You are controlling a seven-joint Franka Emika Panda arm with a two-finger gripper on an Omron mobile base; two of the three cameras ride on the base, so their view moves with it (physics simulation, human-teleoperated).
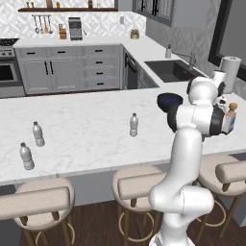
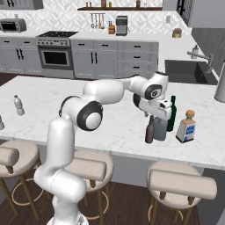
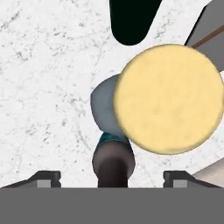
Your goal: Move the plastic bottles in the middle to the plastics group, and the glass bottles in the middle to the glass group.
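Observation:
My gripper (image 3: 113,177) is open, its fingertips (image 3: 48,176) wide apart, pointing straight down over the right end of the island. Just beneath it stand the slim dark brown bottle (image 3: 113,162) and the squat grey-blue bottle (image 3: 102,109) with its tan stopper (image 3: 168,98), side by side. In the right base view the gripper (image 2: 154,117) hovers at the brown bottle (image 2: 150,130) and the grey-blue bottle (image 2: 161,130), close to the dark green wine bottle (image 2: 172,112) and the clear squarish bottle (image 2: 186,126). One clear plastic bottle (image 1: 134,125) stands mid-counter. Two more plastic bottles (image 1: 38,134) (image 1: 26,156) stand at the left.
A dark bowl (image 1: 169,100) sits on the island (image 1: 86,120) behind my arm. A paper towel roll (image 1: 230,71) stands at the far right, and the sink (image 1: 168,69) lies beyond. Stools (image 1: 137,185) line the island's near edge.

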